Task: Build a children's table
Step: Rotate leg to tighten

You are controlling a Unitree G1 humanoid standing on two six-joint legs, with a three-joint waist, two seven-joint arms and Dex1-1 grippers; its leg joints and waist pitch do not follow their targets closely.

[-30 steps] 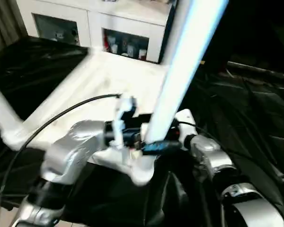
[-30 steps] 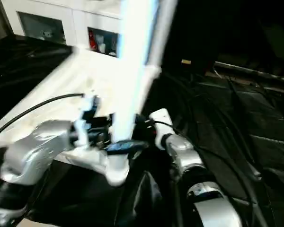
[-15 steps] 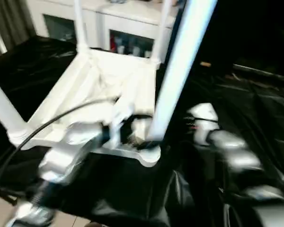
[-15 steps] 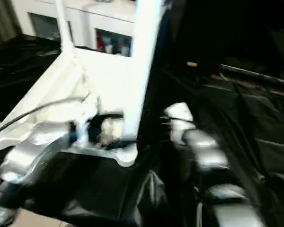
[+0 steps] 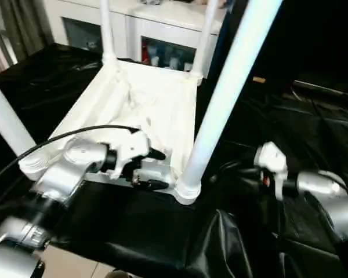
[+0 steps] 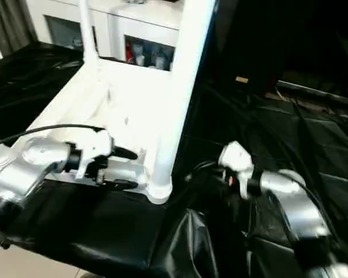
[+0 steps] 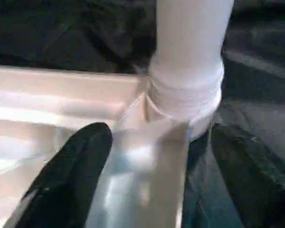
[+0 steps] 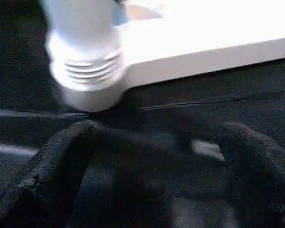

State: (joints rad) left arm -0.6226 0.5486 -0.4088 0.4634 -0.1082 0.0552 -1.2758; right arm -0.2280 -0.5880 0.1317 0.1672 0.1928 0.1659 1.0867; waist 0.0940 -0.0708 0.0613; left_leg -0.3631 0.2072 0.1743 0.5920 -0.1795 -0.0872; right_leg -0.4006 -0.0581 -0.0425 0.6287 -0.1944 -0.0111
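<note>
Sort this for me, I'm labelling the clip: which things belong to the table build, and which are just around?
Job:
- table top, upside down
- near leg standing in its corner socket
- three other legs, e.g.

Just around:
- white cabinet with glass doors
- black sheeting

Smooth plastic table [image 5: 145, 101] on glossy black sheeting [image 5: 162, 231].

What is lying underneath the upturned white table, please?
A black plastic sheet spreads out from under the table on every visible side. What the sheet rests on is covered, apart from pale floor at the near edge.
</note>
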